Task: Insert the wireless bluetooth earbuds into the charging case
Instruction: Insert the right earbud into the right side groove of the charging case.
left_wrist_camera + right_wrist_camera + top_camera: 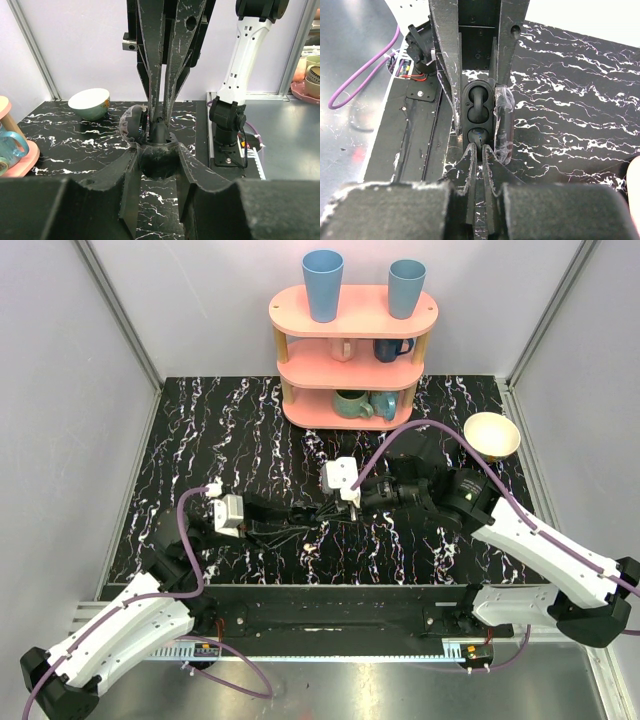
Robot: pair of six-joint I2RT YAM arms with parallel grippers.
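Observation:
The charging case (pixel 479 115) is small, dark and open. Its marbled lid (pixel 503 125) is swung to the right. My left gripper (pixel 159 162) is shut on the case body and holds it just above the table; its fingers (pixel 445 75) flank the case. One dark earbud (pixel 479 100) sits in the far slot. A second earbud (pixel 479 135), with a blue glint, lies in the near slot. My right gripper (pixel 481 148) comes in from the other side, its tips pinched together on that earbud's near end. In the top view both grippers meet at mid-table (pixel 335 510).
A pink shelf (pixel 353 355) with mugs and two blue cups stands at the back. A cream bowl (pixel 491 434) sits at the back right. Purple cables loop over both arms. The right arm's base (pixel 227 120) stands at the near table edge.

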